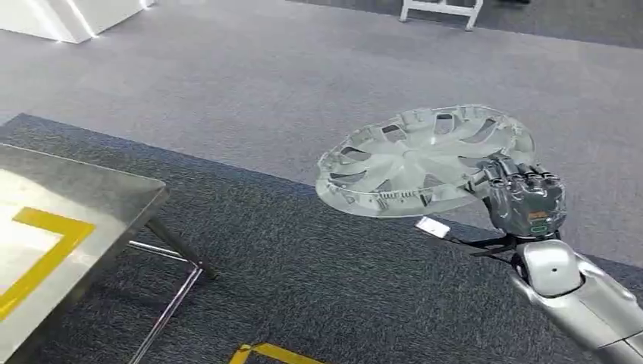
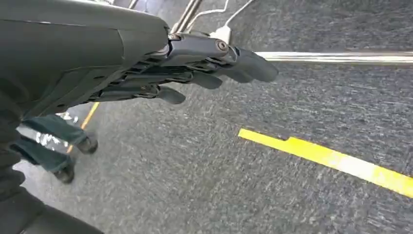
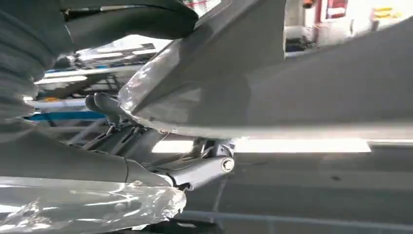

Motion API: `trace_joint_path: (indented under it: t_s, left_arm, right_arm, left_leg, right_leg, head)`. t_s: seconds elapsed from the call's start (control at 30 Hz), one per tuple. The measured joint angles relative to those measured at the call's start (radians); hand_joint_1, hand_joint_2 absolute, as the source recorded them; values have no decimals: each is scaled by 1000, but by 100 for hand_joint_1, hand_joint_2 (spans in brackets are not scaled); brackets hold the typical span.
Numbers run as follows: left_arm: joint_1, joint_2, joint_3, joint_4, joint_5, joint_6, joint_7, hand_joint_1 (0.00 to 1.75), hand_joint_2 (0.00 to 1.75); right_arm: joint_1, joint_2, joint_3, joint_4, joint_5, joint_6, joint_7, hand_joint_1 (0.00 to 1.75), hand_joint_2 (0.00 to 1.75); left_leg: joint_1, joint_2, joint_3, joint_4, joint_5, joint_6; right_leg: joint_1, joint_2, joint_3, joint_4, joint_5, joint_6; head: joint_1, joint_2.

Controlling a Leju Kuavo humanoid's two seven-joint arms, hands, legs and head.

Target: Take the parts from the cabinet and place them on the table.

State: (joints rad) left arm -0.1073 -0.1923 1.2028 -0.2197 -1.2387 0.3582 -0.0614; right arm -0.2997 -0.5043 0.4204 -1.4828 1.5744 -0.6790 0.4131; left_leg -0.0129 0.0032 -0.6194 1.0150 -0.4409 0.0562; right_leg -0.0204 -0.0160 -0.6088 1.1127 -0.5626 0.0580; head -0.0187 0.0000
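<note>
A silver wheel cover (image 1: 421,161) wrapped in clear film hangs nearly flat above the carpet, right of centre in the head view. My right hand (image 1: 523,199) grips its near right rim. Up close in the right wrist view, the wheel cover (image 3: 292,92) is a broad grey surface with the hand's fingers (image 3: 104,105) under it and the thumb over it. The steel table (image 1: 91,205) with a yellow tape mark stands at the left, well apart from the cover. My left hand (image 2: 195,73) hangs over the floor with its fingers stretched out, holding nothing.
Dark carpet lies under the cover, lighter grey floor beyond. The table's thin metal legs (image 1: 170,250) jut toward the middle. Yellow tape (image 1: 273,353) marks the carpet near the bottom edge. A white frame (image 1: 442,10) stands far back. A person's feet (image 2: 73,156) are near my left hand.
</note>
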Motion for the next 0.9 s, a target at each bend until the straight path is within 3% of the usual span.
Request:
trace_joint_path:
  t_s: [0.07,0.1,0.13,0.17,0.23,0.27,0.3,0.4,0.43,0.47,0.5,0.53,0.6,0.63,0.67,0.7,0.73,0.77,0.8,0.9]
  left_arm:
    - [-2,-3,0,0,0,-2,0,0,175]
    - [-2,-3,0,0,0,-2,0,0,175]
    - [-2,-3,0,0,0,-2,0,0,175]
    - [-1,-3,0,0,0,-2,1,0,175]
    - [-1,-4,0,0,-1,-2,2,0,175]
    - [-1,-4,0,0,-2,-2,2,0,175]
    - [-4,-4,0,0,-3,-2,2,0,175]
    - [3,-3,0,0,-3,-1,6,0,175]
    - [3,-1,0,0,-3,-1,7,0,175]
    - [4,0,0,0,-3,0,8,0,175]
    - [2,-2,0,0,-3,0,8,0,175]
    - [-1,-2,0,0,-3,0,8,0,175]
    - [-1,-2,0,0,-3,0,8,0,175]
    - [0,-2,0,0,-3,0,8,0,175]
    - [2,-2,0,0,-3,0,8,0,175]
    - [2,-2,0,0,-3,0,8,0,175]
    - [2,-2,0,0,-3,0,8,0,175]
    - [1,-1,0,0,-3,0,8,0,175]
    - [0,0,0,0,-3,0,8,0,175]
    - [-1,0,0,0,-3,0,8,0,175]
  right_arm:
    - [-1,-4,-1,-3,0,0,0,175,175]
    - [0,-4,0,-3,0,0,-2,175,175]
    - [3,-4,-1,-5,0,0,-5,175,175]
    - [5,-6,-2,-6,0,0,-9,175,175]
    - [6,-8,-10,-15,0,0,-24,175,175]
    - [6,-8,-19,-21,0,0,-36,175,175]
    - [7,-8,-25,-26,0,0,-44,175,175]
    - [14,-8,-49,-46,0,0,-68,175,175]
    - [17,-7,-54,-51,0,0,-74,175,175]
    - [20,-7,-61,-56,0,0,-84,175,175]
    - [25,-6,-69,-62,0,0,-89,175,175]
    - [28,-6,-77,-66,0,0,-96,175,175]
    - [31,-4,-88,-69,0,0,-104,175,175]
    - [35,-2,-93,-69,0,0,-111,175,175]
    - [40,1,-99,-71,0,0,-125,175,175]
    - [44,5,-106,-75,0,0,-140,175,175]
    - [49,9,-116,-80,0,0,-153,175,175]
    - [53,13,-127,-86,0,0,-167,175,175]
    - [57,17,-137,-90,0,0,-177,175,175]
    - [60,30,-162,-97,0,0,-189,175,175]
  left_leg:
    - [-1,-18,2,0,-2,3]
    - [-1,-28,3,1,-3,4]
    - [-1,-37,5,1,-4,5]
    - [-1,-48,8,2,-5,3]
    - [0,-69,15,6,-12,-4]
    - [0,-77,14,8,-16,-8]
    - [-6,-84,5,19,-18,-12]
    - [2,-103,1,13,-13,-26]
    - [0,-111,0,17,-18,-30]
    - [-2,-81,-4,32,-34,-37]
    - [-1,-49,-28,82,-66,-45]
    - [4,-30,-64,154,-103,-51]
    - [10,-15,-141,303,-157,-58]
    - [11,-14,-155,325,-154,-59]
    - [13,-13,-144,301,-123,-60]
    - [13,-11,-116,241,-81,-58]
    - [11,-3,-67,146,-31,-52]
    - [7,17,-24,64,4,-43]
    - [-3,52,-6,31,-7,-36]
    - [-9,35,-7,16,-16,-26]
  right_leg:
    - [1,14,-92,163,-63,6]
    - [2,15,-125,211,-68,7]
    - [1,14,-135,212,-50,7]
    - [0,15,-123,166,-8,8]
    - [-4,25,-48,-6,95,7]
    - [-9,60,-20,-64,100,5]
    - [-12,72,1,-91,90,3]
    - [-4,55,-2,-83,87,-13]
    - [-14,45,3,-91,90,-21]
    - [-12,36,8,-92,89,-26]
    - [-11,25,11,-93,87,-35]
    - [-10,18,12,-93,85,-37]
    - [-8,-1,14,-93,82,-39]
    - [-8,-9,16,-93,80,-39]
    - [-8,-17,19,-93,77,-37]
    - [-8,-25,23,-93,75,-35]
    - [-8,-33,30,-93,71,-33]
    - [-8,-40,35,-93,68,-29]
    - [-4,-45,37,-92,65,-24]
    - [0,-69,40,-97,61,-10]
  head:
    - [3,0]
    - [3,0]
    - [3,0]
    - [5,0]
    - [4,0]
    - [4,0]
    - [4,0]
    - [3,0]
    - [3,0]
    - [1,0]
    - [-12,0]
    - [-9,0]
    - [-10,0]
    - [-11,0]
    - [-10,0]
    - [-10,0]
    - [-10,0]
    - [-10,0]
    - [-10,0]
    - [-10,0]
